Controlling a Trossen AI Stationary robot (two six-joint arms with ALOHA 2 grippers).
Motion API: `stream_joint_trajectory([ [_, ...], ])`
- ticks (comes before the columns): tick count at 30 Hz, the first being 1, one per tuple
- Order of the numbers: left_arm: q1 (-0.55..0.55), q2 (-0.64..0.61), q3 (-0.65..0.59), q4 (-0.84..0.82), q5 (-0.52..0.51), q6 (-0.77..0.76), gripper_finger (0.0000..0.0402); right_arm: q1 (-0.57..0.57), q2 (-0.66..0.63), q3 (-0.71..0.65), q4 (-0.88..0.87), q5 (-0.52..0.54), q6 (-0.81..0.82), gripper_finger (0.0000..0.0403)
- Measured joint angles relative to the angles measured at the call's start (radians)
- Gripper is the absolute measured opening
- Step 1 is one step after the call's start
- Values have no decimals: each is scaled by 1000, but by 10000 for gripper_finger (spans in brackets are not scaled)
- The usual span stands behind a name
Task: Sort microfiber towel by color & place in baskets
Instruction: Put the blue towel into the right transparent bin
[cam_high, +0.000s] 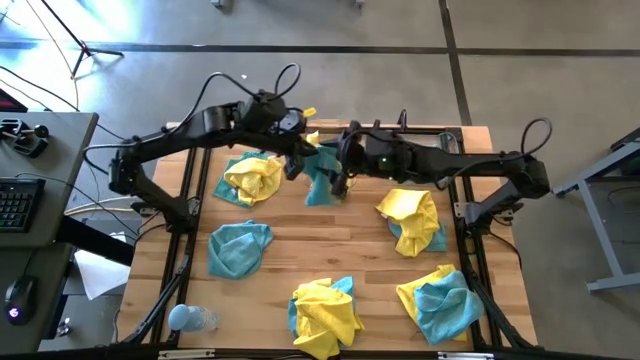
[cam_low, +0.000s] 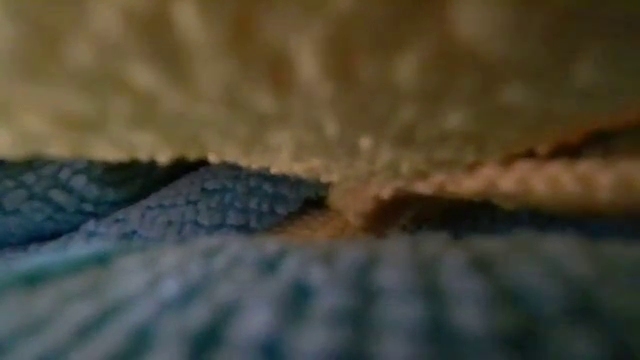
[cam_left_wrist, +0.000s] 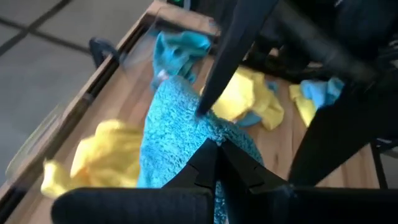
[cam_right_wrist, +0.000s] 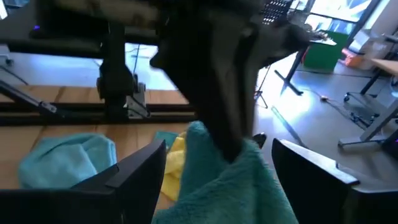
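1. Bottle (cam_high: 188, 319): pale blue, lying at the table's (cam_high: 300, 255) front-left corner.
2. Loose teal towel (cam_high: 240, 248) lies left of centre, alone on the wood.
3. Yellow towel (cam_high: 254, 178) sits bunched at back left, on a teal one.
4. Left gripper (cam_high: 298, 158) is at back centre, fingers pinched tight on the held teal towel (cam_high: 322, 178). Left wrist view confirms: fingertips meet on the cloth (cam_left_wrist: 180, 134), which hangs bunched off the table.
5. Right gripper (cam_high: 340, 172) is right against the same towel from the other side. Its fingers (cam_right_wrist: 134, 171) stand wide apart, the teal cloth (cam_right_wrist: 224, 186) between them, not clamped.
6. Front centre: yellow-over-teal heap (cam_high: 325, 312).
7. Right of centre: yellow towel on a teal one (cam_high: 412, 218).
8. Front right: teal and yellow heap (cam_high: 440, 300).
9. Low view is blocked by cloth up close, yellow (cam_low: 320, 70) above, teal below.
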Motion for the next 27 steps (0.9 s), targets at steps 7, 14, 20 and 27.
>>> stream_joint_trajectory([
  [7,0,38,90,16,1,19,0,-17,5,0,-131,56,71,280],
  [14,0,35,91,125,6,19,0,-62,17,-1,-131,30,67,160],
  [20,0,40,90,150,-63,16,2,-103,17,0,-153,-32,0,19],
  [27,16,38,90,156,-178,-29,36,-147,-7,-1,-285,-60,-21,25],
])
